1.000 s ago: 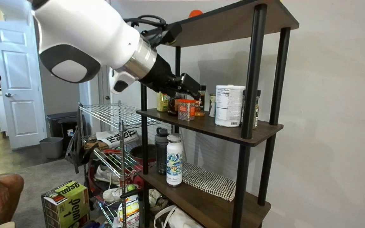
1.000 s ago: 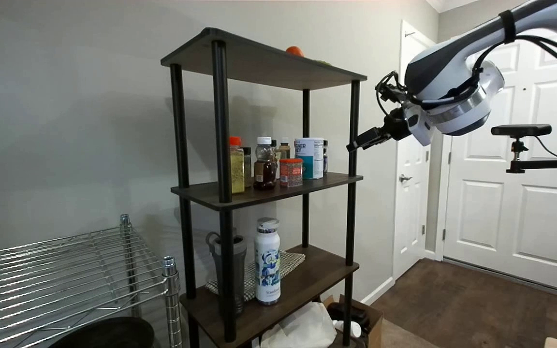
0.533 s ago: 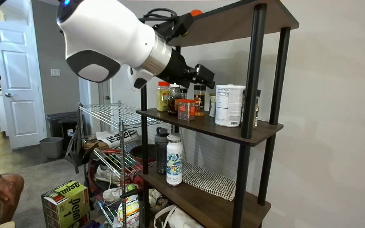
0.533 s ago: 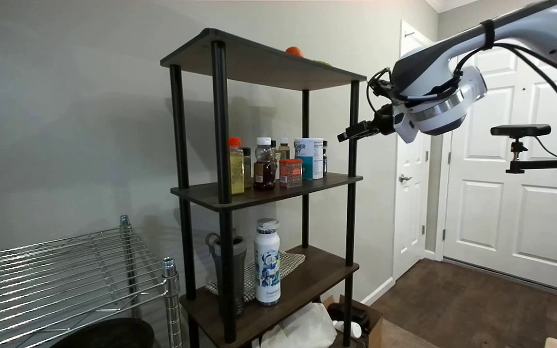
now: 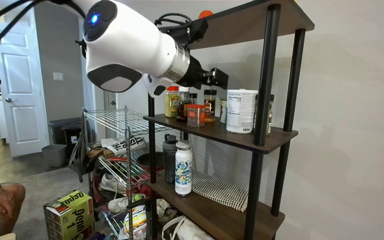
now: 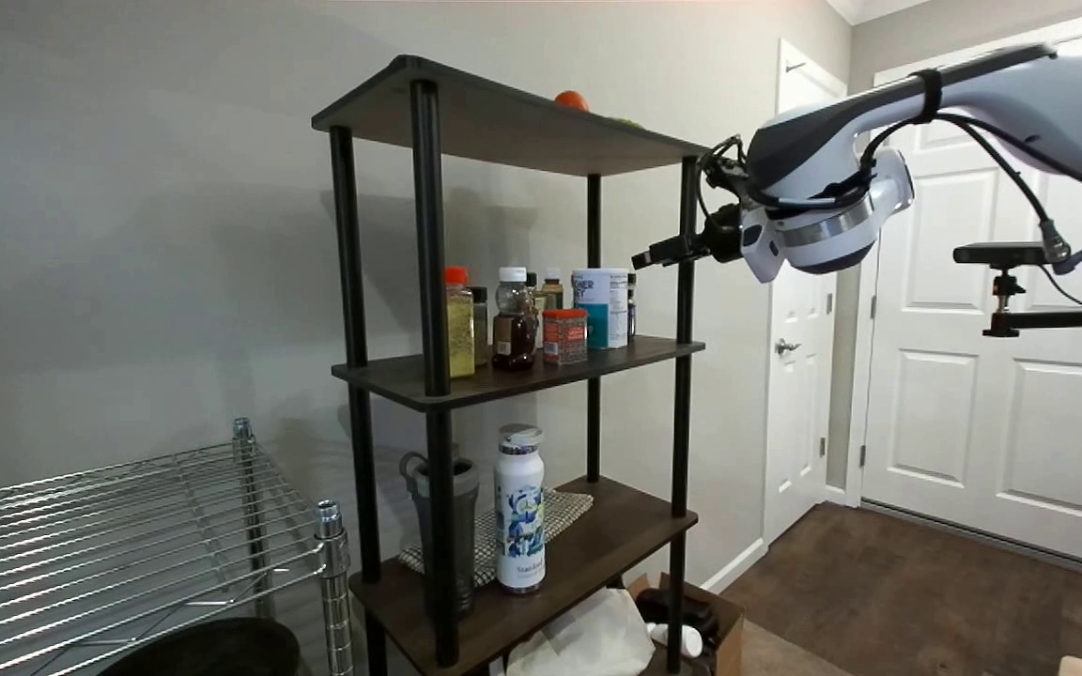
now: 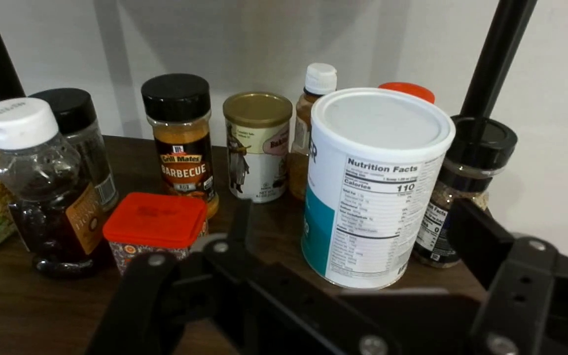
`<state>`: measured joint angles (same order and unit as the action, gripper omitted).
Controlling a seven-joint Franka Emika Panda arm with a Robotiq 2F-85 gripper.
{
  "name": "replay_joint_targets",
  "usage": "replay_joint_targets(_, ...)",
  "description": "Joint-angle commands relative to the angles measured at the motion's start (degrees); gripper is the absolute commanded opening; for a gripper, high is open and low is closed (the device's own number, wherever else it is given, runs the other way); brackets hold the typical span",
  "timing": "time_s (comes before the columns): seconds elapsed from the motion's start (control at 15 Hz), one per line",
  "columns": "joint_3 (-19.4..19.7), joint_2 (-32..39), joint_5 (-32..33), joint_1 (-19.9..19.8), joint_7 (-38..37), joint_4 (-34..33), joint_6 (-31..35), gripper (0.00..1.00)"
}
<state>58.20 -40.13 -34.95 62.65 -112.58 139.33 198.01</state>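
Here, parted gripper (image 7: 354,216) near "Nutrition Facts" canister (image 7: 375,197), "BARBECUE" jar (image 7: 183,155)

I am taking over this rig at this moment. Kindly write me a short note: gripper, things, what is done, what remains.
Gripper: open, holding nothing.
Things: white canister stands upright on the shelf, between the open jaws as the wrist view shows it; red-lidded box and barbecue rub jar are left of it there.
Done: the gripper faces the canister.
Left: nothing is grasped yet; gripping the canister is probably what remains.
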Motion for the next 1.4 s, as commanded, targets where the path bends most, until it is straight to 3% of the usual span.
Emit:
replay_joint_targets(0.0, 0.29, -0.23, 1.58, 0.07, -1.17, -0.08, -0.31, 1.0)
replay_joint_targets(0.6, 0.48, -1.39, 1.98, 0.61, -1.04, -0.11, -0.26, 1.0)
replay_joint_targets(1.07, 2.28, 5.93, -0.17, 1.19, -2.9, -10.54, -0.09, 1.0)
replay_joint_targets(1.33, 0.84, 8.95, -4.08, -0.44, -6.19, -9.06, -0.27, 1.0)
